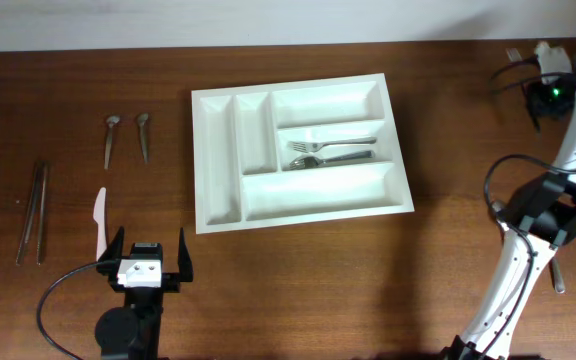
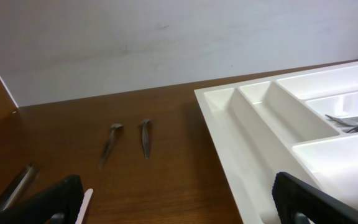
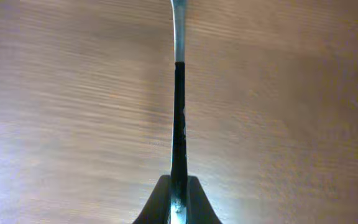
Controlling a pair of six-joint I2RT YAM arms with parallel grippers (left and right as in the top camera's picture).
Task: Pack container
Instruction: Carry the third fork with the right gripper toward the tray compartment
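The white container lies in the middle of the table, also seen from the left wrist. Two metal forks rest in its middle crosswise compartment. My left gripper stands open near the front edge, left of the container, with nothing between its fingers. A white plastic knife lies just beside its left finger. At the far right, my right gripper is shut on a thin utensil with a dark handle and a silver end, held edge-on over bare wood. In the overhead view its fingers are hidden under the wrist.
Two spoons lie left of the container. Two long dark sticks lie at the far left. A pale wall runs along the table's back edge. The right arm's links stand over the right side.
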